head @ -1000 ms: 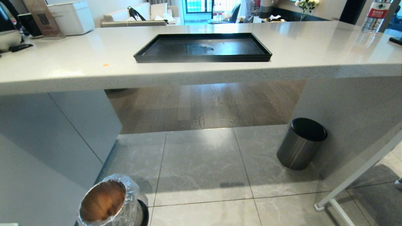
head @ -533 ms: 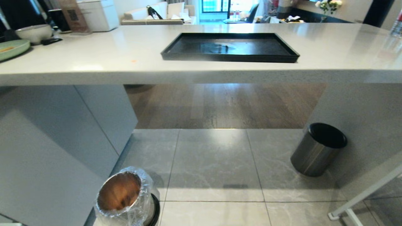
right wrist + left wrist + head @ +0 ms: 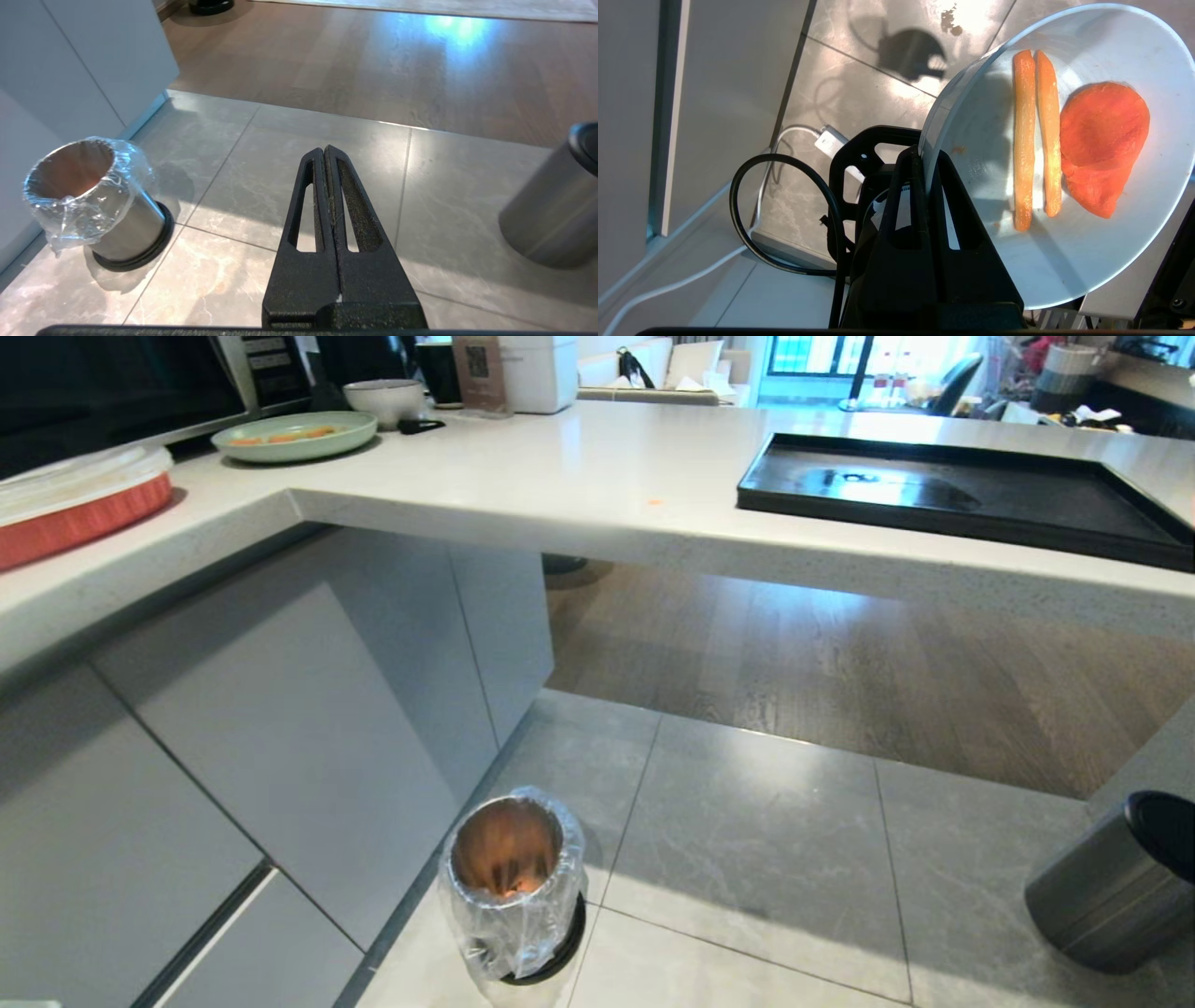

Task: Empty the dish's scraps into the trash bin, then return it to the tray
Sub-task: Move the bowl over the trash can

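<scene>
L gripper [image 3: 924,163] pinched shut on rim of smooth pale blue-white round dish [image 3: 1087,261], orange-yellow stick scraps [image 3: 1036,140] just beyond tips; I'd judge it rigid, slick, breakable, so keep rim hold.

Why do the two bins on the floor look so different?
The trash bin is open on top, coppery-brown inside, with a crinkly clear bag around its rim; the grey steel bin has a black top and no bag. The trash bin stands close to the cabinet; the grey one stands far off to the right. Both are small round metal bins on the tiled floor.
</scene>
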`<state>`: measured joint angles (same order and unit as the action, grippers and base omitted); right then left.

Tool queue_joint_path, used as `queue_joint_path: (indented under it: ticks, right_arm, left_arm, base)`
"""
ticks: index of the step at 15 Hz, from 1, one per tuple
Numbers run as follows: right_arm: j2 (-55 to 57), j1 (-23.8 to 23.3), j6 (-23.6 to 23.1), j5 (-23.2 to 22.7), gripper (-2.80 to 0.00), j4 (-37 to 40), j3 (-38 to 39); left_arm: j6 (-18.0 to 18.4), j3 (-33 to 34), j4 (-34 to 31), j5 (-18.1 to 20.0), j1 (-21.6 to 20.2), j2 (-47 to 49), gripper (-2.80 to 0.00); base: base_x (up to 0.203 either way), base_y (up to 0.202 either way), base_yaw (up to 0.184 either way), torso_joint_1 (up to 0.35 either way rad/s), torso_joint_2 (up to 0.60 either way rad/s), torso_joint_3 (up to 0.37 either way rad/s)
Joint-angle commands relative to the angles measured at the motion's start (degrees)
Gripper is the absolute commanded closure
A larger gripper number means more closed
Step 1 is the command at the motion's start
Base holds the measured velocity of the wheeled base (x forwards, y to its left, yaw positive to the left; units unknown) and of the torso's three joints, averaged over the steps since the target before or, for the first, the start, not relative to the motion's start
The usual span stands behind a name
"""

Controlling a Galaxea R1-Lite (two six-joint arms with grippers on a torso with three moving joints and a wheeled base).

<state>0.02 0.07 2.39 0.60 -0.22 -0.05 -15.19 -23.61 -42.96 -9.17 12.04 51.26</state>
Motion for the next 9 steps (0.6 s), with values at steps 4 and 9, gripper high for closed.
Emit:
queue_joint_path:
  ticks: [4, 9]
  right_arm:
    - [0.0, 0.0, 0.0, 0.0, 0.0, 0.0, 0.0]
    - [0.0, 0.0, 0.1, 0.0, 0.0, 0.0, 0.0]
  left_arm:
    - [-0.1, 0.0, -0.2, -0.1, 0.0, 0.0, 0.0]
    - [-0.1, -0.1, -0.2, -0.2, 0.0, -0.2, 0.0]
  base:
    - [0.001, -0.001, 0.021, 0.002, 0.0, -0.001]
    - [0.0, 0.0, 0.0, 0.0, 0.0, 0.0]
